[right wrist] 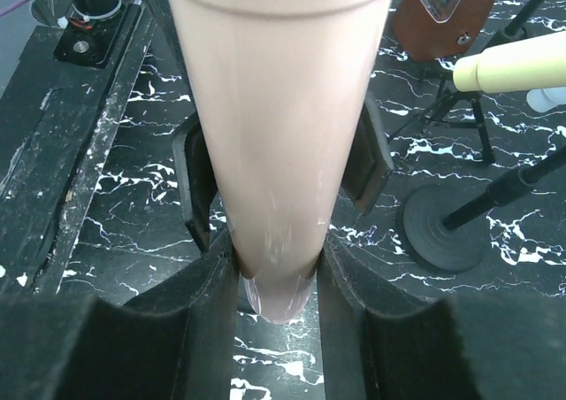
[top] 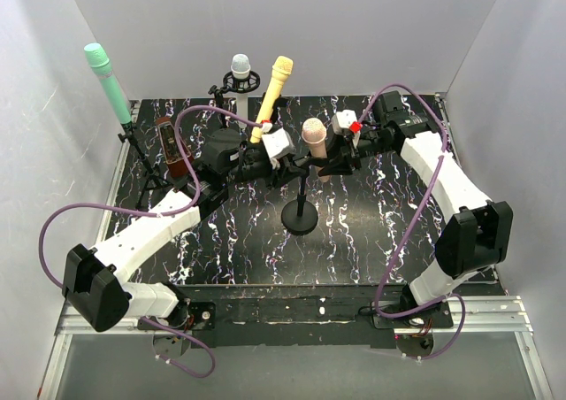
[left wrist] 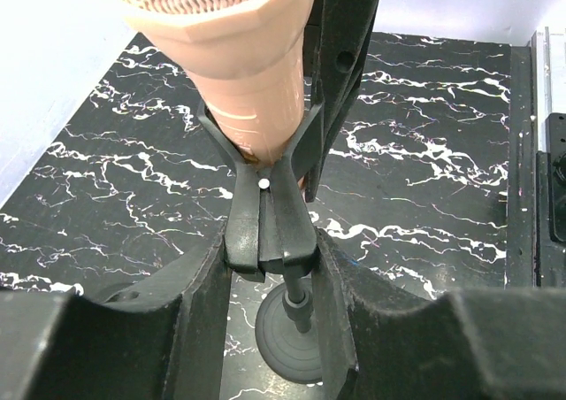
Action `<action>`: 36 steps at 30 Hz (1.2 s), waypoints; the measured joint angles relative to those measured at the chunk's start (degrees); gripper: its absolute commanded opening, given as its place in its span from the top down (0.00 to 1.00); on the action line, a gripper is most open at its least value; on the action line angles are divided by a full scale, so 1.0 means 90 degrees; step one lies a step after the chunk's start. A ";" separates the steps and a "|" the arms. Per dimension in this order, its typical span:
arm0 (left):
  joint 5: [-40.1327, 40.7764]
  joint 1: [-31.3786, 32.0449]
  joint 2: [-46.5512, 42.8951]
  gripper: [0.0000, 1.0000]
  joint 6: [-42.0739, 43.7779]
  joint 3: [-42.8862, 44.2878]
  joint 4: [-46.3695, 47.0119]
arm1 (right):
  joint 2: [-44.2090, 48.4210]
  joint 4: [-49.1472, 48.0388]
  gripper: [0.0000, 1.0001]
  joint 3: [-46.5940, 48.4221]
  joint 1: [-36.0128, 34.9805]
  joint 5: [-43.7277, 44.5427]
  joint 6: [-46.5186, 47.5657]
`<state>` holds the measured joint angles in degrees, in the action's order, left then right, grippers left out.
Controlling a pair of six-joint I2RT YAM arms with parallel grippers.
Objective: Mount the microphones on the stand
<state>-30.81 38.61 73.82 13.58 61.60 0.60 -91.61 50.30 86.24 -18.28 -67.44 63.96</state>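
At table centre, the peach-pink microphone (top: 313,134) stands upright in the clip (left wrist: 268,219) of the round-base stand (top: 301,216) — this is the seating step, and by the look of it the last of four. The left gripper (left wrist: 270,254) is clamped on the clip's two rear levers, pinching them together so the forked jaws spread around the mic body. The right gripper (right wrist: 277,280) is closed around the mic's lower shaft, with the tail end poking just below the fingers. The mint green microphone (top: 108,80), white microphone (top: 240,66) and yellow microphone (top: 275,83) sit in their own holders at the back.

Judgement: the mic is in the fork but not released. The next move calls for easing the left squeeze first so the clip bites, then opening the right, with no sideways tug — the stand looks light and could tip.

Materials:
- Mic: smooth matte plastic, a tapered tube with a ribbed grille head.
- Clip: black hard plastic, V-shaped, with a small pale pivot pin.
- Stand: thin rod on a flat dark disc.
- Finger pads: black and grainy.
- Table (top: 371,241): black marble print with white veins.
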 measured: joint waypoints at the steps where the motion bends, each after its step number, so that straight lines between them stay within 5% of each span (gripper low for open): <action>1: -0.0007 -0.0005 0.0000 0.89 -0.0034 -0.0005 0.0017 | 0.0000 -0.0022 0.99 -0.0007 -0.0002 0.0005 -0.0022; 7: 0.0029 -0.0005 0.0000 0.24 -0.0231 -0.0056 0.0136 | 0.0002 -0.0304 0.71 -0.0180 -0.0019 -0.0034 -0.0328; 12: 0.0138 -0.0005 -0.0051 0.02 -0.0529 -0.0066 0.0369 | 0.0189 -0.0872 0.48 -0.0466 -0.0073 -0.0024 -0.0869; 20: 0.0243 -0.0005 -0.0403 0.02 -0.0563 -0.0066 0.0282 | 0.0818 -0.1503 0.22 -0.1263 -0.0010 0.0525 -0.1695; 29: 0.0750 -0.0005 -0.1547 0.02 -0.0126 -0.0328 -0.0454 | 0.1931 -0.2106 0.19 -0.2144 0.0818 0.0884 -0.2149; 36: 0.1073 -0.0005 -0.2885 0.02 -0.0444 -0.1804 -0.0605 | 0.2829 -0.2125 0.13 -0.2900 0.1241 0.1253 -0.2601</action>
<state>-21.15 38.57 47.86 9.58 45.36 -4.84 -66.15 31.18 60.14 -7.11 -56.16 40.56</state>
